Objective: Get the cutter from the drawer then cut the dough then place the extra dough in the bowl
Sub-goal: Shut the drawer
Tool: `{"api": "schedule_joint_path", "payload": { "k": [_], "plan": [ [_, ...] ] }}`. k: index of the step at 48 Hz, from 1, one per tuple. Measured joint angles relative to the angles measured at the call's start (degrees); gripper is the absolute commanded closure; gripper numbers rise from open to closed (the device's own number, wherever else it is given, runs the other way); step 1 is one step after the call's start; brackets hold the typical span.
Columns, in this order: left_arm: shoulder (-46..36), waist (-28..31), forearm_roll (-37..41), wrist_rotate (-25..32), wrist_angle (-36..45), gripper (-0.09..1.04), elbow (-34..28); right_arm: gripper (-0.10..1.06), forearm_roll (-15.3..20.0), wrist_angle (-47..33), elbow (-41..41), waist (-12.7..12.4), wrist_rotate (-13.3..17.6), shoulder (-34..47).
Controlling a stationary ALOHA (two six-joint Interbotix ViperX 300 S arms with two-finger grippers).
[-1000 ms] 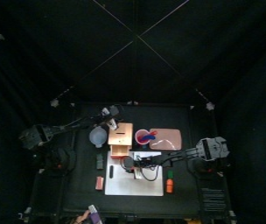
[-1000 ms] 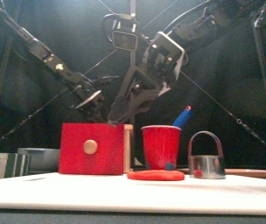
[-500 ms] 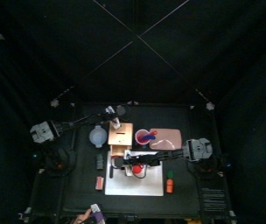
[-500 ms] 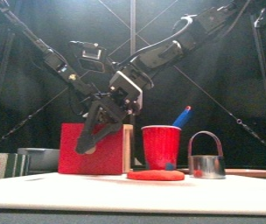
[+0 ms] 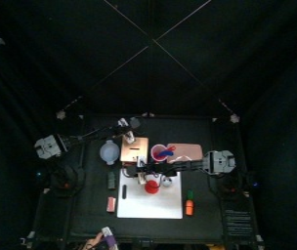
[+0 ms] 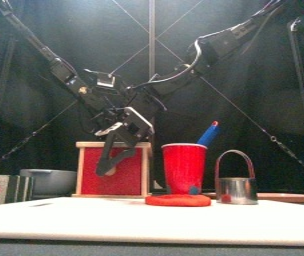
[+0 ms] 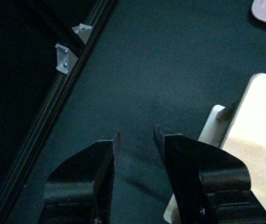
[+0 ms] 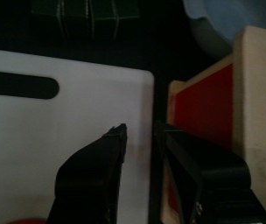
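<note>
The pale wooden box [image 5: 136, 148] stands left of the middle, its red drawer front [image 6: 115, 172] set inside the wooden frame. My right gripper [image 6: 109, 170] hangs close in front of that drawer front with its jaws a narrow gap apart and nothing between them; it hides the knob. In the right wrist view the drawer front [image 8: 206, 105] is beside the jaws and the white board [image 8: 77, 140] lies under them. The metal cutter [image 6: 235, 180] stands on the board at the right. Flat red dough [image 6: 178, 200] lies before the red cup [image 6: 184, 168]. My left gripper [image 5: 128, 125] hangs behind the box, empty.
The blue-grey bowl [image 5: 108, 151] sits left of the box. A pink tray [image 5: 178, 153] lies right of the box. A blue knife [image 6: 208, 132] sticks out of the cup. The white board [image 5: 158, 205] covers the front middle of the table.
My right gripper has come down and moved back against the box. The red drawer front, standing out toward the front a second ago, now sits inside the frame. The left arm shifted slightly.
</note>
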Motion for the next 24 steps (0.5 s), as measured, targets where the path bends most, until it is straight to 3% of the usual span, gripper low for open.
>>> {"api": "schedule_joint_path", "payload": {
  "k": [16, 24],
  "plan": [
    [0.0, 0.0, 0.0, -0.09, -1.85, 0.18, 0.0, 0.24, -0.35, 0.62, 0.0, 0.18, 0.0, -0.09],
    [-0.7, 0.44, -0.26, -0.18, -4.57, 0.18, 0.09, 0.24, 0.7, 1.05, 0.62, 3.78, 0.0, -2.37]
  ]
}}
